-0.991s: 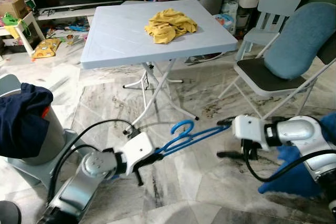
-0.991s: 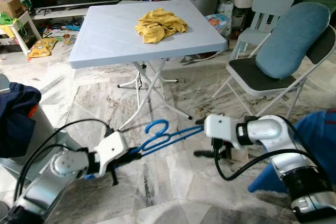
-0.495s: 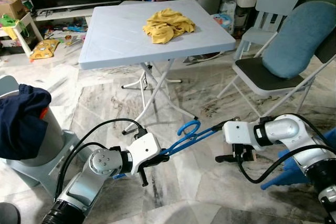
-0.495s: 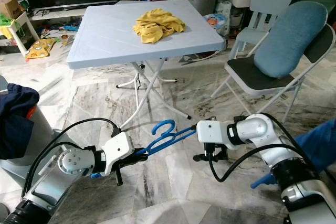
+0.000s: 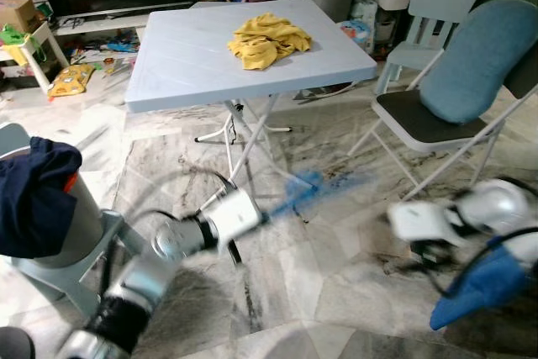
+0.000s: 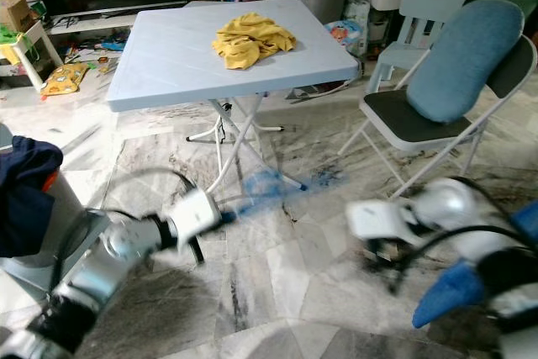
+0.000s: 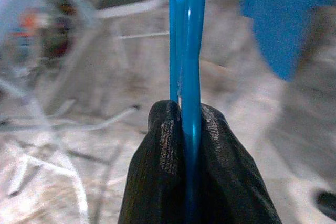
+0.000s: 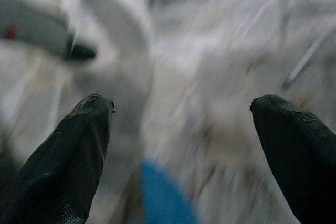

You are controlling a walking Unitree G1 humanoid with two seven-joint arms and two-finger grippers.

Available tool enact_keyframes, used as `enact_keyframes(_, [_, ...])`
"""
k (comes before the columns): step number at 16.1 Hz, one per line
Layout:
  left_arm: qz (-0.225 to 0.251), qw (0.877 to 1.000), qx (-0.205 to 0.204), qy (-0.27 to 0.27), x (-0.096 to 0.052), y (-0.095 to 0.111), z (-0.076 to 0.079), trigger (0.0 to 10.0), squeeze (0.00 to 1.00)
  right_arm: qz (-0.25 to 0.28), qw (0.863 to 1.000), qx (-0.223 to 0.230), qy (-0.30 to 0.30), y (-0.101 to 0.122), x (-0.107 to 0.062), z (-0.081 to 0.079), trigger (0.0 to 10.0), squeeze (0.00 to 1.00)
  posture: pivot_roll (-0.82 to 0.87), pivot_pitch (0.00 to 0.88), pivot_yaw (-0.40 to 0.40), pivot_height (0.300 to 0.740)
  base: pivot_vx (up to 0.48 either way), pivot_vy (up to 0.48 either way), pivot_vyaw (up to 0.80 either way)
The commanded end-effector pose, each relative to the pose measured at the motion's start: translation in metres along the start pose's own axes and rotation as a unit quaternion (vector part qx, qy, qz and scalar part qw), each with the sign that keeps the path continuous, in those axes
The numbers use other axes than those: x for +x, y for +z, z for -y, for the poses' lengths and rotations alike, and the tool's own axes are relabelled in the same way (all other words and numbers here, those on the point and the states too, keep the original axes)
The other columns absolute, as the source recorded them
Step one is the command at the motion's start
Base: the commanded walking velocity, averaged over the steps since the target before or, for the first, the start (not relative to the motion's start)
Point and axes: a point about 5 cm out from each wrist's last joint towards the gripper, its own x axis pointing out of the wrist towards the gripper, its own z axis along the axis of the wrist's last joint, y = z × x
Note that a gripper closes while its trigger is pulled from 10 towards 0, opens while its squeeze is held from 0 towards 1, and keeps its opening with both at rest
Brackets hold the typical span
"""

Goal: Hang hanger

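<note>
The blue hanger is pinched at one end by the left gripper above the floor near the table, the right gripper spread wide and empty; a one-ended grip could let it twist or slip.

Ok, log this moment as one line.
left gripper: shut on blue hanger, held low over floor | right gripper: open, apart from hanger | hanger not yet hung | views blurred

Head pair: high, angled forward and down, sharing table, chair and marble floor. Wrist pair: close along black fingers, low over that floor.
</note>
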Motion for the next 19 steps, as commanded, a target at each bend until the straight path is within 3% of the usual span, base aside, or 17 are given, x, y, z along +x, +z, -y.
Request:
enact_keyframes(1, [0.002,1.0,0.003,0.02,-0.002,0.001,-0.008,10.0,0.0,-0.013,1.0,0.0,-0.02,-0.003,-0.004,0.005,10.0,0.0,-0.13,0.0,0.049,0.74,0.0,0.0,0.0])
enact_keyframes(4, [0.003,1.0,0.007,-0.02,0.001,-0.003,0.006,10.0,0.0,0.004,0.993,-0.021,-0.113,0.01,-0.014,0.028,10.0,0.0,-0.13,0.0,0.052,0.74,0.0,0.0,0.0])
enact_keyframes(5, [0.005,0.999,0.004,-0.045,0.003,-0.003,0.013,10.0,0.0,0.019,0.987,-0.029,-0.159,0.017,-0.018,0.039,10.0,0.0,-0.13,0.0,0.052,0.74,0.0,0.0,0.0])
enact_keyframes(7, [0.003,0.997,0.003,-0.074,0.005,-0.004,0.023,10.0,0.0,0.061,0.977,-0.039,-0.199,0.031,-0.023,0.05,10.0,0.0,-0.13,0.0,0.052,0.74,0.0,0.0,0.0])
enact_keyframes(11, [0.013,0.996,0.007,-0.09,0.01,0.001,0.029,10.0,0.0,0.109,0.977,-0.05,-0.175,0.046,-0.021,0.049,10.0,0.0,-0.13,0.0,0.053,0.74,0.0,0.0,0.0])
enact_keyframes(14, [0.032,0.995,0.007,-0.099,0.012,0.01,0.029,10.0,0.0,0.105,0.987,-0.055,-0.109,0.046,-0.009,0.035,10.0,0.0,-0.13,0.0,0.057,0.74,0.0,0.0,0.0])
enact_keyframes(19, [0.047,0.991,0.002,-0.128,0.02,0.016,0.043,10.0,0.0,0.106,0.985,-0.071,-0.118,0.056,0.003,0.038,10.0,0.0,-0.13,0.0,0.061,0.74,0.0,0.0,0.0])
